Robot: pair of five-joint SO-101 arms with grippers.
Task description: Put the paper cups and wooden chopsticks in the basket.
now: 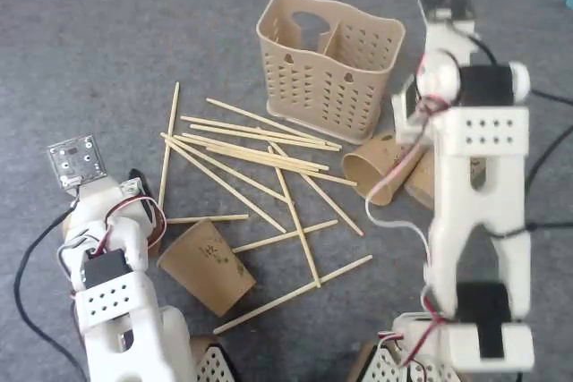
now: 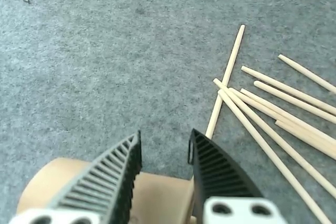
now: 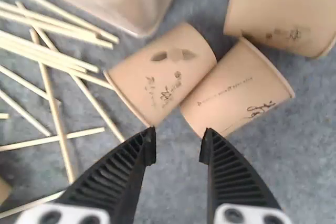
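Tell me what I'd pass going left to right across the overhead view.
First the left arm → paper cup on its side → basket → right arm. The chopsticks and the cups by the right arm overlap these, so left out.

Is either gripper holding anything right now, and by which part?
Nothing is held. The left gripper hangs open over a paper cup on its side; the right gripper hangs open near two fallen cups.
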